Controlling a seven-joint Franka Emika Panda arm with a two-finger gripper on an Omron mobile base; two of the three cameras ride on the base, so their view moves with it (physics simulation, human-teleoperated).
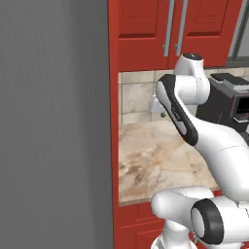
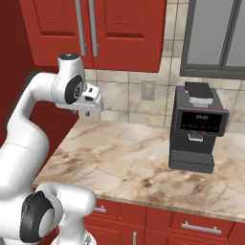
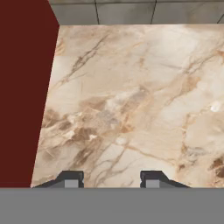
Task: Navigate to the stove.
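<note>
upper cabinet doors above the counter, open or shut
Shut: both red doors lie flush side by side, handles vertical at the seam, above the marble counter.

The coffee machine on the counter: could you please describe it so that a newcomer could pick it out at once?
Start at the marble counter under the red wall cabinets. The coffee machine stands toward its right end, below a grey-framed window and right of the wall outlet. It is the one black boxy appliance there, with a small front display and a drip tray.

Coffee machine (image 2: 197, 128) stands on marble counter (image 2: 119, 162), w/ outlet (image 2: 148, 89) on tiled wall to its left. Arm (image 2: 28, 143) rises further left; hand (image 2: 88, 101) hangs above counter. Red cabinets (image 2: 95, 28) up left of machine, window (image 2: 215, 38) above it.
</note>
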